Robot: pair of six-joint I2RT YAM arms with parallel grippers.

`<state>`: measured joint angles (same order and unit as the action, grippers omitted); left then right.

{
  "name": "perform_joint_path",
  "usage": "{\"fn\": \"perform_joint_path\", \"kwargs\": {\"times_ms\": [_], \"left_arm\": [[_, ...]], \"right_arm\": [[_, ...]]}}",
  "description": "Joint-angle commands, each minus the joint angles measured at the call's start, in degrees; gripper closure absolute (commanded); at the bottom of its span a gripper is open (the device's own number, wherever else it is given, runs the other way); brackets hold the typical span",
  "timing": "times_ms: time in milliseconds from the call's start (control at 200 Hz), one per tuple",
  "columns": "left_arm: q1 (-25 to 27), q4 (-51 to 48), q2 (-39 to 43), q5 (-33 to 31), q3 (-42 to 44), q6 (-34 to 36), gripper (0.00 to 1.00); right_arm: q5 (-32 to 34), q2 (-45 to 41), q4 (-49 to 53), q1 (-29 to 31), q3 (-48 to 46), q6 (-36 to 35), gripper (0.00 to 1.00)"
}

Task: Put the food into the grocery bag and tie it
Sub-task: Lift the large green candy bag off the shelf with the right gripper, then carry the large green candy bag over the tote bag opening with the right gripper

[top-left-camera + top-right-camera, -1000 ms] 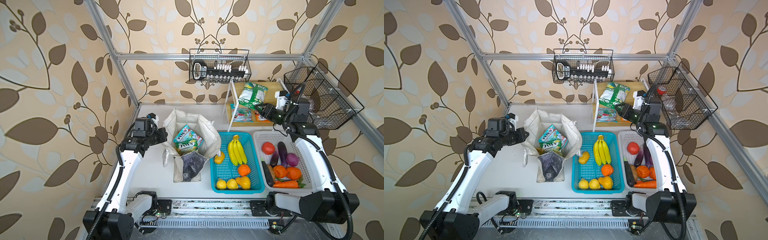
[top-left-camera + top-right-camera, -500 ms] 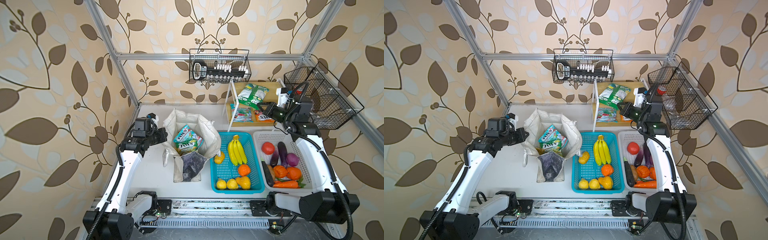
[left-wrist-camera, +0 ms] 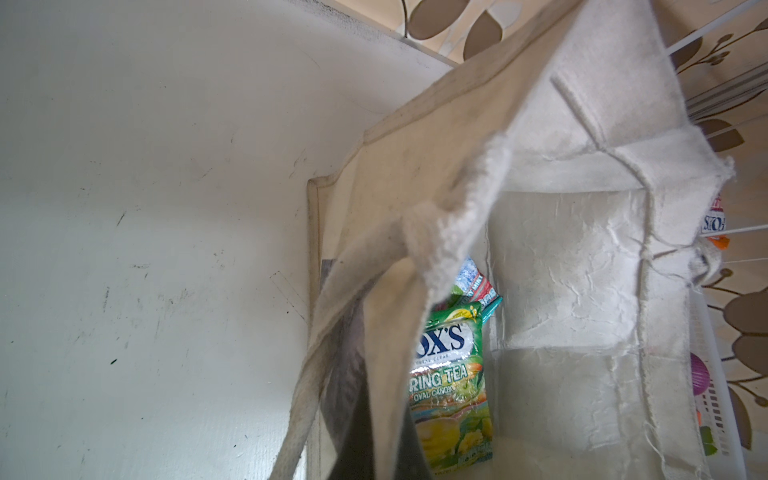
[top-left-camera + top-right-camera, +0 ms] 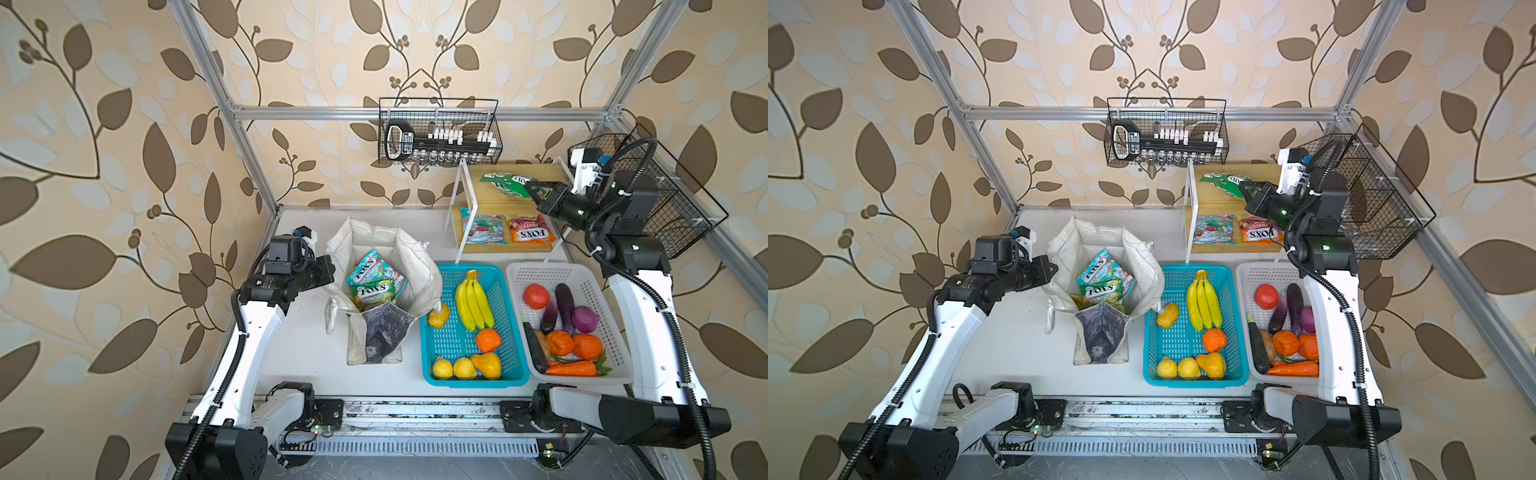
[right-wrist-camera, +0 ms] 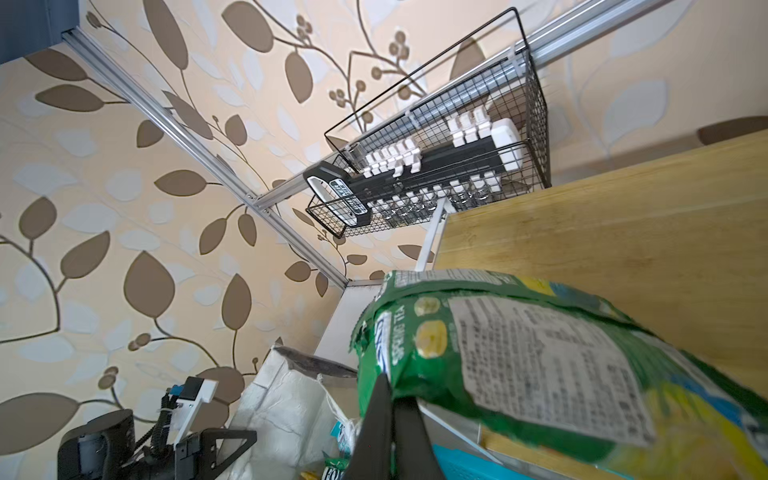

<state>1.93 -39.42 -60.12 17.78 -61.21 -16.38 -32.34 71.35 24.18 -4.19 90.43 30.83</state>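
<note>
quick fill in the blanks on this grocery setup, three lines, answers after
1. The gripper shut on the green-white packet above the wooden rack belongs to the ____ arm.
2. The banana bunch lies in the basket whose colour is ____.
3. In both top views, the number of FOX'S packets showing inside the canvas tote is ____.

Missing words: right; turquoise; two
</note>
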Motion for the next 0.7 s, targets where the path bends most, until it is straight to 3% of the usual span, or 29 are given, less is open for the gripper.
{"fn": "perform_joint_path", "kwargs": {"times_ms": [0,280,585,695], "left_arm": [[0.5,0.7,1.6,0.4,-0.3,1.6,1.00],[0.6,0.6,1.5,0.4,-0.5,1.7,1.00],[0.5,2.4,3.2,3.1,0.2,2.0,1.00],[0.5,2.1,2.8,3.1,0.0,1.9,1.00]], "right_arm": [[1.1,-4.9,0.4,1.7,1.8,-0.3,1.00],[7.2,-12.7,4.6,11.1,0.3,-2.7,1.00],[24.8,-15.1,10.4,34.9,-1.7,-5.3,1.00],[27.9,-13.5,9.5,41.7,-2.7,-4.8,1.00]]}}
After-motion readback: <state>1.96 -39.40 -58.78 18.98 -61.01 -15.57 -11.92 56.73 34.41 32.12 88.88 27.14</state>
